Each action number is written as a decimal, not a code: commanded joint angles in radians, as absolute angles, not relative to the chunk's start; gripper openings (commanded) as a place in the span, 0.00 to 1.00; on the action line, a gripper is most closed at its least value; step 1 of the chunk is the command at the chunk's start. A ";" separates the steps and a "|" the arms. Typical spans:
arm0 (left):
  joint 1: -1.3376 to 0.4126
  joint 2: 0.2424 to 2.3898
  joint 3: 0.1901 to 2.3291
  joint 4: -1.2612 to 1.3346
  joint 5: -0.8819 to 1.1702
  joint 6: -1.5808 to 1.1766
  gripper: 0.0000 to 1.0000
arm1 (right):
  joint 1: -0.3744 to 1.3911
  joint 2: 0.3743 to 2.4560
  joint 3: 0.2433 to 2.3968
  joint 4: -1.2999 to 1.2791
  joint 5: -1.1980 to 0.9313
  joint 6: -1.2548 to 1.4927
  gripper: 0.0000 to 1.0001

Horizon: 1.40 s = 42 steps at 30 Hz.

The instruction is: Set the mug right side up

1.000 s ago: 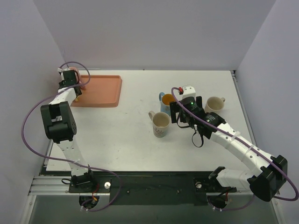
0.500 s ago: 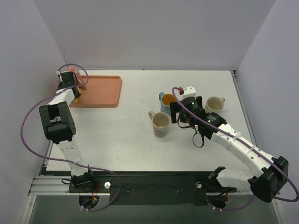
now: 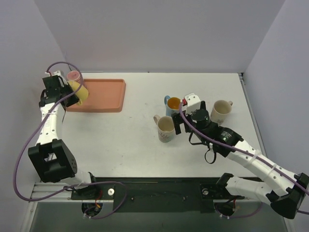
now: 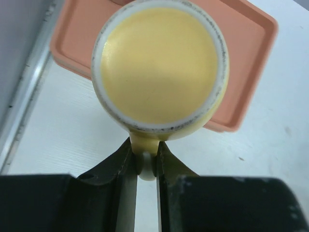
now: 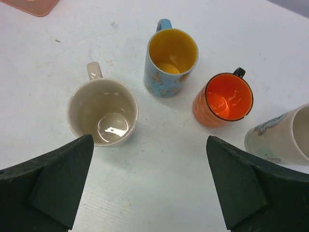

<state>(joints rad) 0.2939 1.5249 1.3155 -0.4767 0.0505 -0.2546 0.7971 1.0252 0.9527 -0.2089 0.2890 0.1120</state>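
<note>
A yellow mug (image 3: 78, 92) hangs over the left end of the orange tray (image 3: 106, 96). My left gripper (image 3: 69, 93) is shut on its handle. In the left wrist view the mug's flat base (image 4: 159, 65) faces the camera, and the handle (image 4: 145, 157) sits pinched between the two fingers of the left gripper (image 4: 144, 159). My right gripper (image 3: 186, 121) is open and empty above the table among the upright mugs; its fingers (image 5: 53, 179) frame the bare table in the right wrist view.
A pink mug (image 3: 73, 76) stands at the tray's back left corner. A cream mug (image 5: 103, 112), a blue mug with yellow inside (image 5: 172, 55), an orange mug (image 5: 223, 99) and another cream mug (image 3: 221, 110) stand upright mid-table.
The left arm has swung out to the left and lifted the yellow mug off the tray. The right arm has pulled back a little toward the near edge.
</note>
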 commanded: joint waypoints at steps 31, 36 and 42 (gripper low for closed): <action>-0.350 1.341 1.531 -0.658 1.193 -0.601 0.00 | 1.155 0.873 0.638 0.928 0.282 -0.983 0.93; -0.370 1.333 1.471 -0.528 1.249 -0.709 0.00 | 1.146 0.922 0.676 0.934 0.281 -0.985 0.88; -0.397 1.344 1.441 -0.494 1.288 -0.721 0.00 | 1.095 0.966 0.729 0.924 0.282 -0.956 0.66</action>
<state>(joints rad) -0.3798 1.3735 1.4448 -0.6415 1.1759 -0.6853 1.1313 0.9585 0.6525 0.8349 0.2634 -0.9752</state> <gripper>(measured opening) 0.253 0.709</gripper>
